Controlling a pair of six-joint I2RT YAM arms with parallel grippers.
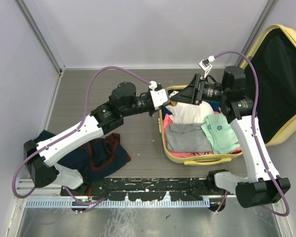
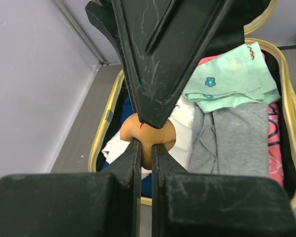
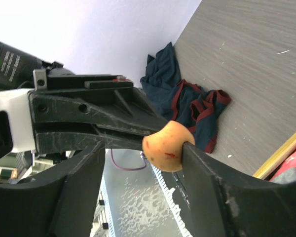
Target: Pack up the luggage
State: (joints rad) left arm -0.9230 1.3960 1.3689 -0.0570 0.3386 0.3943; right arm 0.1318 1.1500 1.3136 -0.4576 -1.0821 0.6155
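Handover over the far-left rim of the open luggage (image 1: 197, 159), centre-right of the overhead view. Left gripper (image 2: 144, 145) pinches an orange ball-like piece (image 3: 165, 145). Right gripper (image 1: 180, 98) straddles it, jaws apart. If the left lets go early, the piece may drop onto the table (image 1: 138, 143).

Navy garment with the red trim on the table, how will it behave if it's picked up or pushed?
The navy garment lies crumpled in soft folds, so it is probably floppy and would drape from one pinch point. It looks like thin cloth, so likely light. Pushed across the table, it would probably bunch up rather than slide whole.
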